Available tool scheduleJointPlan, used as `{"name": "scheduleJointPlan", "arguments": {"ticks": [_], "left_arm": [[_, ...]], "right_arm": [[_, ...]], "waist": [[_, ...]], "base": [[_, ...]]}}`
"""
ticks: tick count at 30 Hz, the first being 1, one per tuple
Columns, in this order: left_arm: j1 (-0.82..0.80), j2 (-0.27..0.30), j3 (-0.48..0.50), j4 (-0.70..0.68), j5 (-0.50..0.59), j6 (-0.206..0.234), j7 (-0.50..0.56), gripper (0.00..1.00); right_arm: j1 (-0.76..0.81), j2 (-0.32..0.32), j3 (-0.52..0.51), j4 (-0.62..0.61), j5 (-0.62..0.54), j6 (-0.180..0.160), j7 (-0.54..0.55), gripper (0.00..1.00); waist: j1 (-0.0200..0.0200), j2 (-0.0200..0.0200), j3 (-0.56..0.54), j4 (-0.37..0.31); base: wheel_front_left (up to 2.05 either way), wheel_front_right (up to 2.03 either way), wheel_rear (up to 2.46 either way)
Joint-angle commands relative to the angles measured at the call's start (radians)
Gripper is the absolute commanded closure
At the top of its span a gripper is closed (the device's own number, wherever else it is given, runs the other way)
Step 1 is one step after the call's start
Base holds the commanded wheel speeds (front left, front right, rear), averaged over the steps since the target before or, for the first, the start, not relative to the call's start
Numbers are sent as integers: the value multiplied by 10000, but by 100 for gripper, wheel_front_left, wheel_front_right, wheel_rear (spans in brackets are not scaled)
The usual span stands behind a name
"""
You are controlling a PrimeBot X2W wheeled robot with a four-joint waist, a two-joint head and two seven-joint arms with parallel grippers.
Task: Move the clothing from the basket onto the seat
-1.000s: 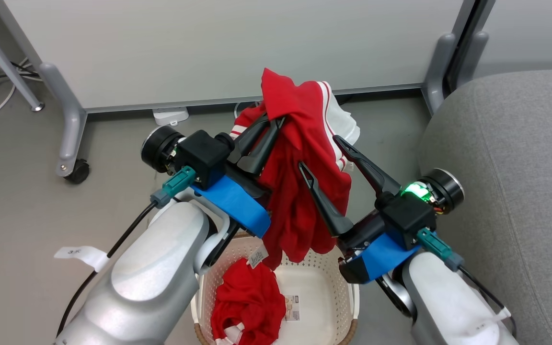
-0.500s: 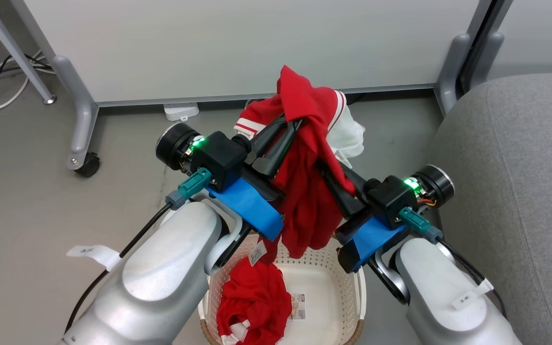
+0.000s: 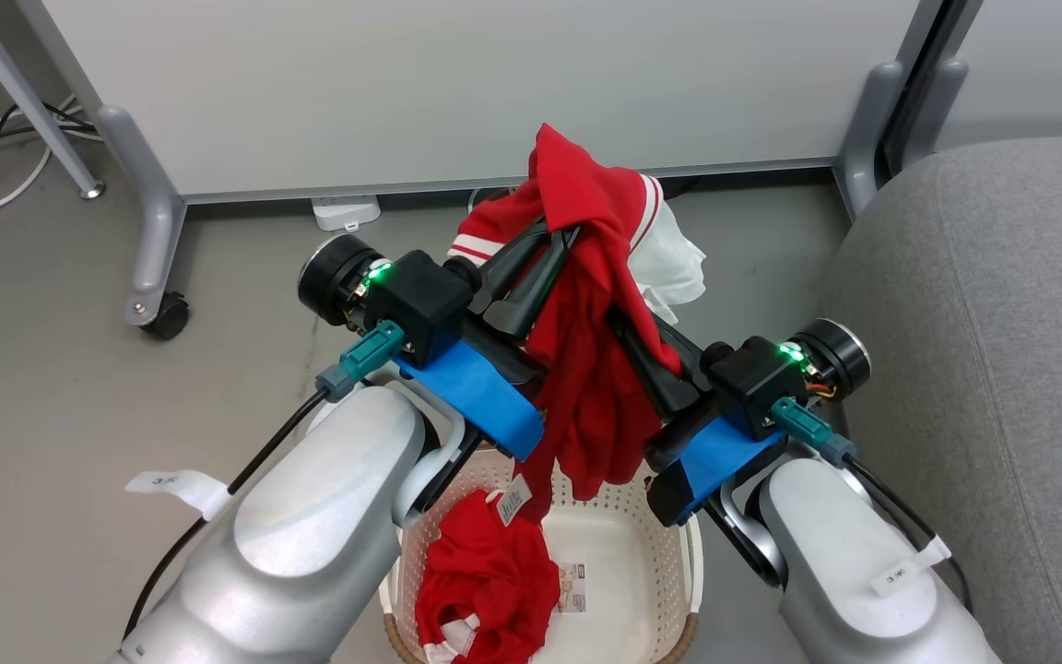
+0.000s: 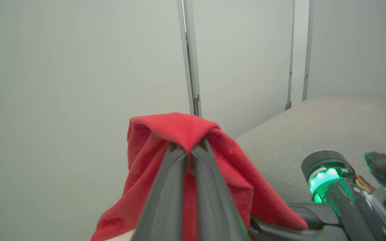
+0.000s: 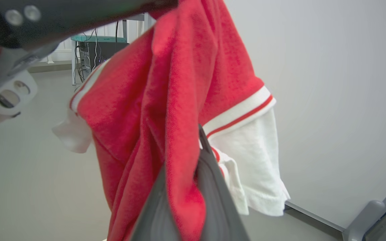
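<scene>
The lifted garment [image 3: 591,369] above the basket [image 3: 623,563] is soft, matt red cloth with a towelling-like nap, and its white trim [image 5: 256,167] looks smoother. The second garment [image 3: 485,572] inside the basket is the same matt red fabric. The basket is smooth cream plastic, perforated, with a brown woven-look rim [image 3: 684,634] and a paper sticker [image 3: 572,588] on its bottom. Right of the basket, the seat [image 3: 1001,323] is grey woven upholstery, matt and slightly rough. Left of the basket, the floor [image 3: 52,369] is smooth, dull grey. Above the basket, the left gripper [image 3: 559,232] has matt black plastic fingers
</scene>
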Motion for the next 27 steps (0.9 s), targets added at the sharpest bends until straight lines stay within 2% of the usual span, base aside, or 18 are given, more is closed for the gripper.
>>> {"name": "scheduleJointPlan", "arguments": {"ticks": [1,15,16,17,27], "left_arm": [[-83,15,-2,13,23,-10,-59,100],[-130,31,-55,39,95,41,-68,100],[-120,23,-37,35,113,61,-69,68],[-102,13,-24,45,109,63,-70,1],[40,25,27,-16,210,130,-71,0]], "right_arm": [[1,10,20,-64,74,5,-35,100],[-16,11,47,-98,262,5,-35,100],[-17,11,53,-98,264,5,-35,100],[-17,11,50,-103,269,5,-35,100],[147,7,-429,-233,478,5,-36,100]], "waist": [[0,0,9,-9],[0,0,59,-13],[0,0,63,-14],[0,0,67,-14],[0,0,173,17]], "base": [[0,0,0],[0,0,0],[0,0,0],[0,0,0],[0,0,0]]}}
